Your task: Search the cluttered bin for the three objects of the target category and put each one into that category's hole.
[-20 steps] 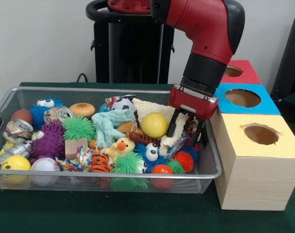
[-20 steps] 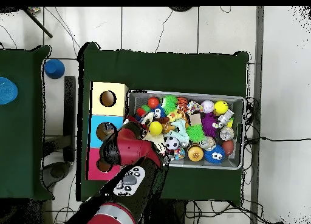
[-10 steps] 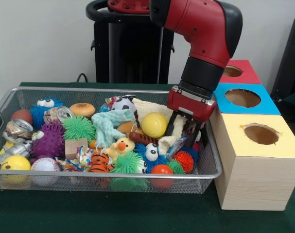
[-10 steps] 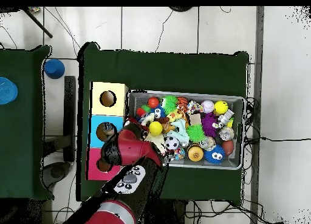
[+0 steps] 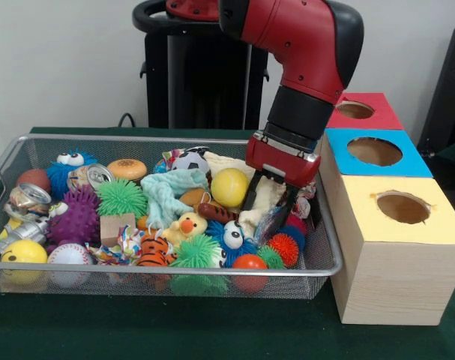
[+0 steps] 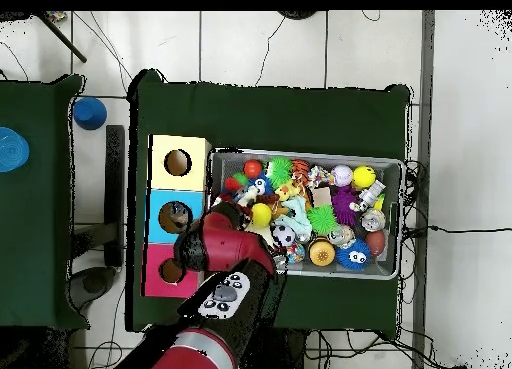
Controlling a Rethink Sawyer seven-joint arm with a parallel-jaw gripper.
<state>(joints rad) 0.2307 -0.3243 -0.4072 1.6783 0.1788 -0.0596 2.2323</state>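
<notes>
Inside the bin (image 5: pixel 328 259), at its box-side end, the pincer (image 5: pixel 268 217) stands spread around a shiny bluish bag (image 5: pixel 272 222).

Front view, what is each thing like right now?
bin: full of toys.
gripper: down in the bin, at the end beside the boxes; open or shut unclear.
blue box hole: open, nothing seen inside.
silver can: dented, lying on its side.
rubber duck: upright.
</notes>
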